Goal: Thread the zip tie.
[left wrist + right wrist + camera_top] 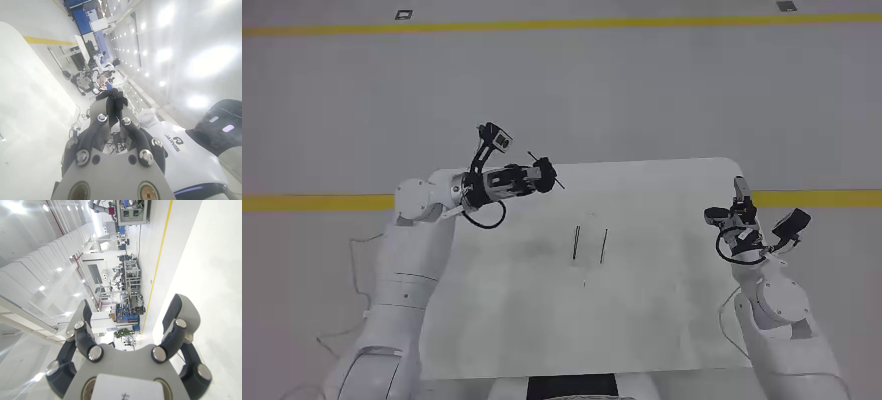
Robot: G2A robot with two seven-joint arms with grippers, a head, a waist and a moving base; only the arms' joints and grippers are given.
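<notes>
My left gripper [545,174] hovers over the table's far left corner, shut on a thin black zip tie [547,170] that sticks out on both sides of the fingers. In the left wrist view the same gripper [113,100] pinches the black zip tie [113,111] between its pads. Two more black zip ties [576,243] [603,245] lie side by side on the white table [662,300] near its middle. My right gripper [739,186] is raised at the table's right edge, pointing away from it. In the right wrist view that gripper [132,306] stands open and holds nothing.
A yellow floor line [302,203] runs behind the table on both sides. A second yellow line [542,25] crosses the floor farther back.
</notes>
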